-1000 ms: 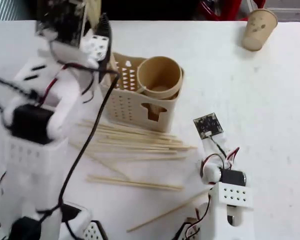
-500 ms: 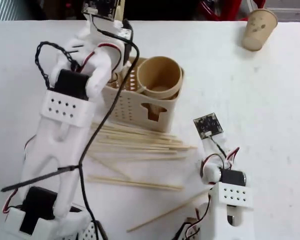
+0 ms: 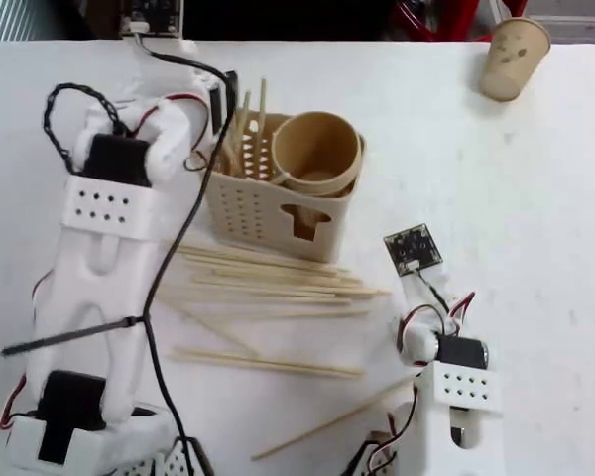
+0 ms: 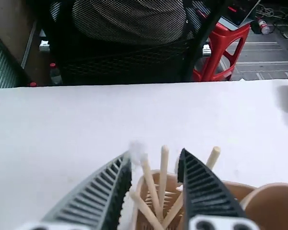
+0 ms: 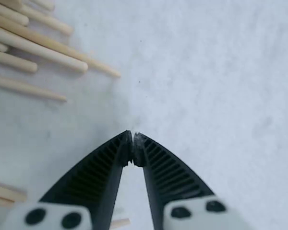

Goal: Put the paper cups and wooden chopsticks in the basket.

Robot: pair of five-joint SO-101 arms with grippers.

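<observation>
Over the basket (image 3: 246, 210), our left claw (image 4: 155, 157) gapes around upright chopsticks (image 4: 163, 175); our right claw (image 5: 133, 137) sits closed above the counter (image 5: 216, 72).

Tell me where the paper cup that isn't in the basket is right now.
In the high view, the loose paper cup sits alone near the far right edge of the table, well away from the basket and the scattered chopsticks.
</observation>
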